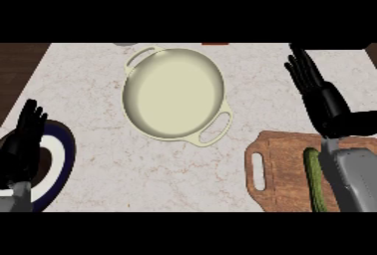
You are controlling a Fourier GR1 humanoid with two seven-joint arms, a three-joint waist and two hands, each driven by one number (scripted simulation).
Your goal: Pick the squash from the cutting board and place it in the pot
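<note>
- Here the right hand shows at the upper right of the head view, fingers straight and close together, pointing away from the robot; it holds nothing.
- Its grey forearm runs down over the right part of the cutting board and covers that side of it.
- The squash, long, thin and green, lies lengthwise on the board just beside the forearm, on its left; its near end runs out at the view's lower edge.
- The board is brown wood with a handle slot at its left end and sits at the lower right of the pale, speckled worktop.
- The pot, cream-coloured and oval with two loop handles, stands to the upper left of the board, apart from it, with nothing in it.
- The left hand rests open at the left edge, fingers up, above a white plate with a dark blue rim.
</note>
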